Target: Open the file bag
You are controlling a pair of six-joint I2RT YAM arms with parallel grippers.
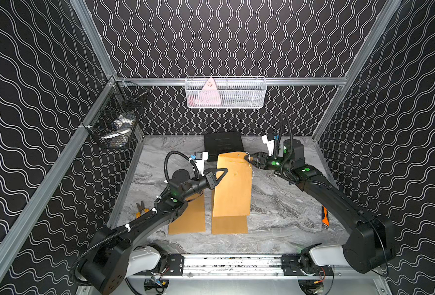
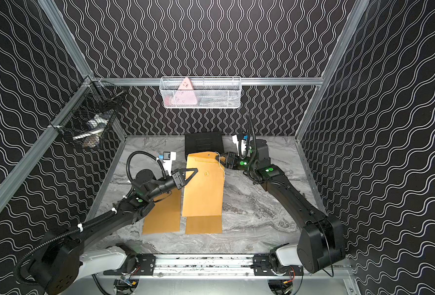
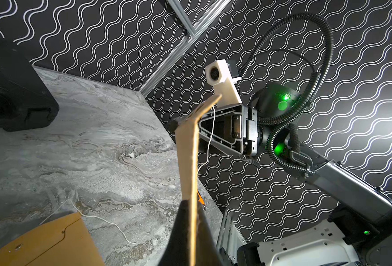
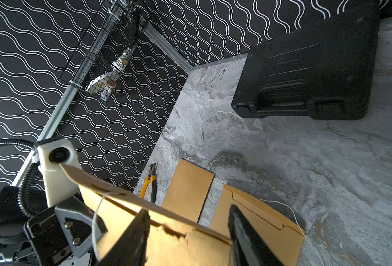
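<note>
Left tool [image 1: 224,170] is seen clamped shut on the long left edge of the file bag [image 1: 233,189]. In the left wrist view the bag's edge is pinched between the dark fingers [image 3: 179,232]. The brown paper bag is held raised over the middle of the counter [image 1: 275,204], flap end towards the back wall. Whether its near edge touches anything below cannot be told.

The right tool [image 1: 247,159] is placed at the bag's far right corner. In the right wrist view its jaws stand apart with the flap's edge lying between them, so nothing is gripped there. A white string [image 1: 251,166] hangs from the flap beside that tool, and a small round fastener [image 1: 235,174] is seen on the bag's face.

Two more brown bags lie flat on the counter, one [image 1: 189,217] partly under the left arm and one [image 1: 229,224] just below the raised bag. A black case [image 1: 222,145] lies at the back; a raised mark on its lid [image 4: 287,62] is too blurred to be read. Yellow-handled pliers [image 1: 141,208] lie near the left wall and an orange-handled tool [image 1: 325,217] near the right wall. A pink triangular item [image 1: 209,92] is kept in a white mesh basket [image 1: 249,102] on the back rail; small marks on it cannot be read.
</note>
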